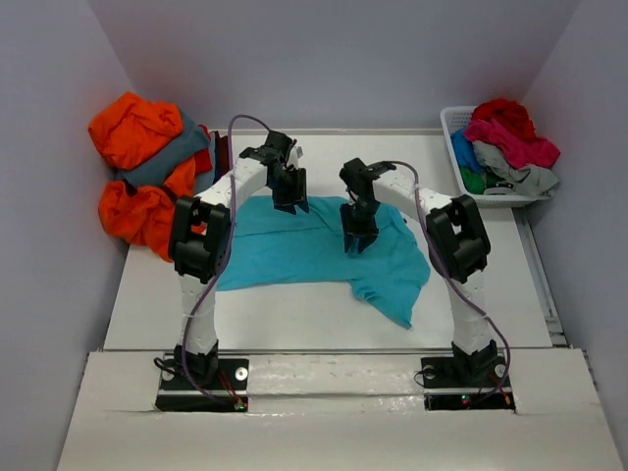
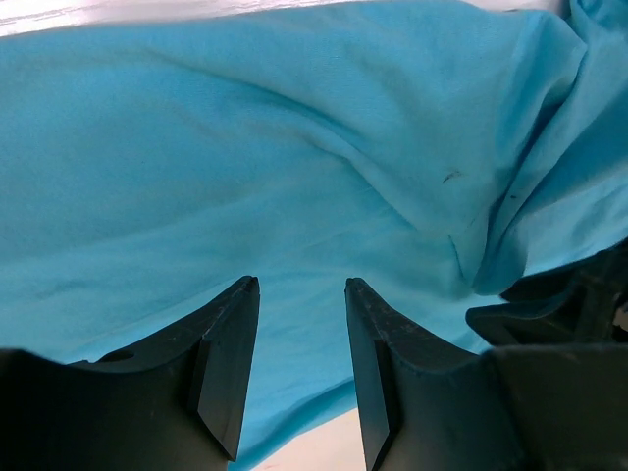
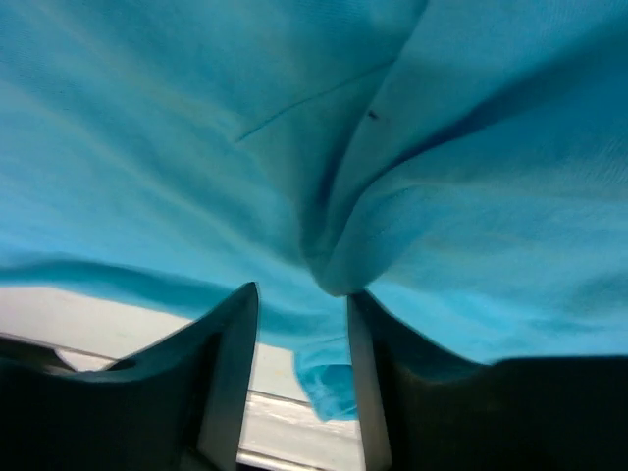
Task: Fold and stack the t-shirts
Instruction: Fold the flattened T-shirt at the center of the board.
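Turquoise t-shirt (image 1: 294,255) bunches at the half-open right pincer (image 3: 302,290); left pincer (image 2: 300,281) likewise parted.

- Turquoise t-shirt (image 1: 294,257): no print, label, brand or size mark can be read in any view.
- White basket (image 1: 449,128): no readable text or number.
- Table (image 1: 294,319): no readable sign or marking.
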Motion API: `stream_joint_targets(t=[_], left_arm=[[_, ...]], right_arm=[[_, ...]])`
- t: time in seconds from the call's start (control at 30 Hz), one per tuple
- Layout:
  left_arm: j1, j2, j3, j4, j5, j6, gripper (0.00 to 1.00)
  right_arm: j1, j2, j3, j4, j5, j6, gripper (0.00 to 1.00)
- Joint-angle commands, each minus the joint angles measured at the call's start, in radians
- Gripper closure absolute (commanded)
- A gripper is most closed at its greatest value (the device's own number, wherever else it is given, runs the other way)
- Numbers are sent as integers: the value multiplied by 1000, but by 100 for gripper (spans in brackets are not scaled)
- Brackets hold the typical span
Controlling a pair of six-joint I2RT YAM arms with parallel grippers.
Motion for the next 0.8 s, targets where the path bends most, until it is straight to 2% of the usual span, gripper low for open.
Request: stream_joint_targets(t=[0.0, 0.03, 0.17, 0.5, 0.77], left_arm=[[7, -9, 29, -21, 14, 17, 49], [7, -4, 33, -24, 15, 17, 49], [7, 2, 39, -25, 11, 19, 49], [7, 65, 70, -71, -3, 20, 49], [7, 106, 91, -93, -64, -13, 49]], right_arm=[[-1, -9, 63, -43, 81, 18, 46], [-1, -5, 89, -49, 90, 21, 41], [-1, -17, 152, -58, 148, 39, 35], [-72, 48, 333, -106, 228, 54, 37], [-145, 224, 595, -123, 173, 33, 40]])
